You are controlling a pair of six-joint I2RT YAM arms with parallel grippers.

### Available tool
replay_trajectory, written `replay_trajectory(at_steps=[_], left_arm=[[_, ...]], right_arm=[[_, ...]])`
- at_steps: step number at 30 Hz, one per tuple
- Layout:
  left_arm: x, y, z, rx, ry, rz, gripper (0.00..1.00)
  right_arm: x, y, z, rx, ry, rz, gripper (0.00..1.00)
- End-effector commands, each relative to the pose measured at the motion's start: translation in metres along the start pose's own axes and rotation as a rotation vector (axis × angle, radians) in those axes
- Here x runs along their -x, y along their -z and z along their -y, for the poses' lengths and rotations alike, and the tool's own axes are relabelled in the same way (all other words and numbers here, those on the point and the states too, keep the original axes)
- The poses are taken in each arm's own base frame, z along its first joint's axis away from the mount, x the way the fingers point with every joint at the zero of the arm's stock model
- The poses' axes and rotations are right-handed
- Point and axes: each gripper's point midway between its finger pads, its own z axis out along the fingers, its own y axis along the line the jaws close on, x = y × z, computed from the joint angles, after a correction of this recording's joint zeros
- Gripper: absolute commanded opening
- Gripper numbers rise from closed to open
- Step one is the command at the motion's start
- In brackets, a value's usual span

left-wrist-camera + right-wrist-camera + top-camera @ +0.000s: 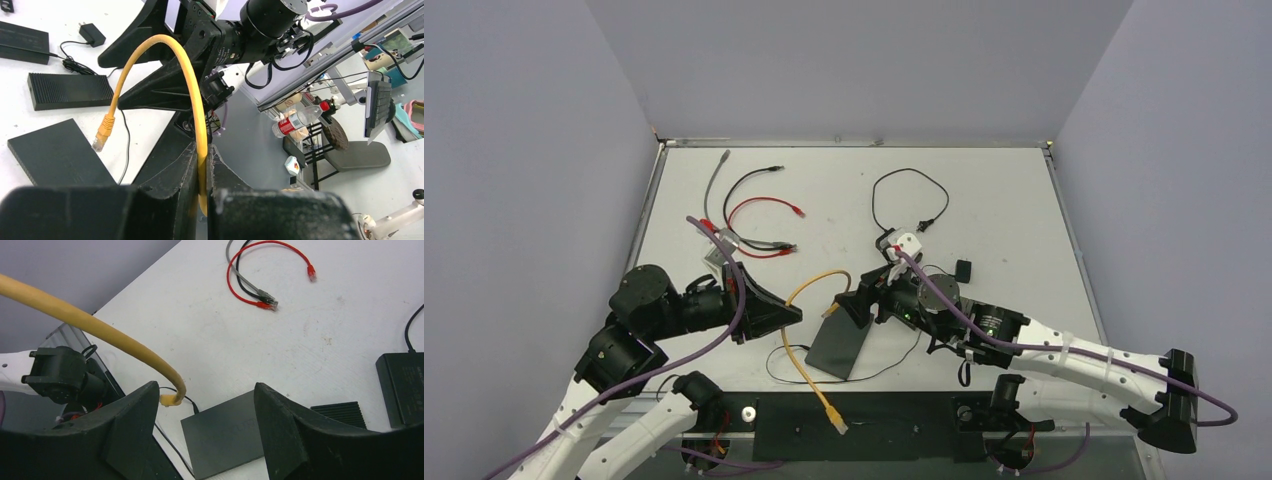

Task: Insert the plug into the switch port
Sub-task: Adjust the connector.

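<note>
- Top external view shows two arms over the white bench [1024,200], their two pincers facing each other near the middle of the near edge.
- One yellow patch cable [809,285] with two plugs: one plug [836,423] hangs above the dark strip at the near edge, and the free plug [101,134] hangs at the end of an arch.
- Three more patch leads lie bunched toward the far left corner: one red lead [240,260], one grey lead [250,285] and one black lead [744,180].
- Three black boxes show in the wrist views: the flat black switch [225,435], a ribbed box [70,90] and a smooth box [22,35]. One small power adapter [92,34] lies beside them.
- Left pincer [202,160] is clenched on the yellow cable, which stands up between its fingers.
- Right pincer [205,390] is spread wide and grips nothing. The switch lies on the bench below the gap between its fingers.
- The free plug hangs just beside the tip of one right-pincer finger [140,410], over the switch's corner; I cannot tell whether it touches either.
- No port on the switch can be made out from here.
</note>
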Motion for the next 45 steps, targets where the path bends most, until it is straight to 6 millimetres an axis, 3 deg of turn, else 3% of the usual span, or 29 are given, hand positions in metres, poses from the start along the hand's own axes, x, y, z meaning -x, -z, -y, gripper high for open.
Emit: replay_trajectory(at_steps=[1, 4, 6, 11, 12, 16, 19, 23, 27, 31, 35, 39, 42, 45], left_arm=[[0.001, -0.001, 0.012, -0.06, 0.004, -0.01, 0.0], [-0.002, -0.002, 0.012, -0.07, 0.016, -0.022, 0.0], [-0.002, -0.002, 0.012, -0.072, 0.017, -0.023, 0.0], [-0.004, -0.006, 0.007, -0.064, 0.028, -0.031, 0.0], [-0.005, -0.006, 0.006, -0.062, 0.03, -0.033, 0.0], [-0.007, -0.01, -0.009, 0.001, 0.046, -0.041, 0.02], [-0.012, -0.015, -0.032, 0.098, 0.067, -0.049, 0.17], [-0.018, -0.022, -0.054, 0.171, 0.087, -0.07, 0.44], [-0.014, -0.027, -0.066, 0.219, 0.072, -0.072, 0.56], [-0.011, -0.031, -0.075, 0.257, 0.048, -0.084, 0.58], [-0.007, -0.027, -0.093, 0.362, 0.015, -0.094, 0.59], [-0.004, -0.018, -0.114, 0.486, -0.019, -0.076, 0.59], [-0.008, -0.014, -0.118, 0.495, -0.027, -0.065, 0.59], [-0.016, -0.013, -0.109, 0.433, -0.031, -0.069, 0.59]], right_arm=[[0.043, -0.002, -0.027, 0.092, 0.005, 0.125, 0.65], [0.042, -0.007, -0.03, 0.105, 0.008, 0.125, 0.61], [0.04, -0.01, -0.033, 0.116, 0.01, 0.115, 0.48], [0.034, -0.018, -0.036, 0.126, 0.004, 0.093, 0.05], [0.032, -0.018, -0.036, 0.125, 0.0, 0.09, 0.01], [0.028, -0.017, -0.033, 0.114, -0.04, 0.094, 0.0], [0.023, -0.014, -0.027, 0.091, -0.063, 0.097, 0.0], [0.015, -0.008, -0.012, 0.035, -0.108, 0.097, 0.0], [0.012, 0.003, 0.009, -0.027, -0.182, 0.106, 0.0], [0.013, 0.012, 0.045, -0.123, -0.282, 0.13, 0.0], [-0.002, 0.018, 0.077, -0.243, -0.324, 0.064, 0.0], [-0.019, 0.016, 0.096, -0.307, -0.393, -0.003, 0.0], [-0.028, 0.013, 0.105, -0.325, -0.448, -0.032, 0.0], [-0.035, 0.009, 0.12, -0.363, -0.512, -0.052, 0.0]])
